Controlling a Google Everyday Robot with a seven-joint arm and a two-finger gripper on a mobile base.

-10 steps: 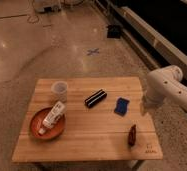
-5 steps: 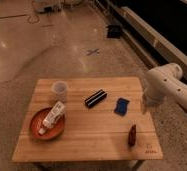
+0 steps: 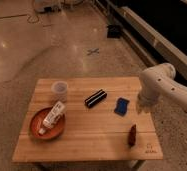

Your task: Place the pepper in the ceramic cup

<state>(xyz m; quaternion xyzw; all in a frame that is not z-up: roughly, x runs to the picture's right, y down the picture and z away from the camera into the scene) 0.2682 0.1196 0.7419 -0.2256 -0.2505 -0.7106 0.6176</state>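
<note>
— Checking against a second ago: barely any change. Gripper (image 3: 141, 106) hanging to the right of the black box (image 3: 95, 98), just past the blue piece (image 3: 121, 105). Much the same place as before, perhaps drifted a shade toward the box.

— And the pepper (image 3: 132, 135)?

— Lying flat on the worktop (image 3: 92, 140), right of the black box and nearer the camera. Same spot as a second ago, untouched. Apart from the gripper, with a clear gap between the two.

— Holding anything up there?

— Seemingly nothing. Impossible to say from this angle whether spread or pinched together.

— Ceramic cup (image 3: 60, 88)?

— Standing upright left of the black box and slightly farther back, well apart from the pepper. Looks empty, as far as can be made out. Red-orange bowl (image 3: 32, 124) also left of the box, nearer the camera, carrying a white tube (image 3: 53, 116). Not the target.

— So what does so little movement mean for the task?

— Probably a pause or a slow approach, with the pick-up not yet begun and the whole job still ahead. Next, most likely: easing toward the camera and down onto the pepper, closing on it, then carrying it across, past the black box, to the cup.

— Anything to watch?

— Slim and lying flat, so likely easy to nudge or roll rather than pinch. Small cup mouth too, calling for a careful drop.
</note>
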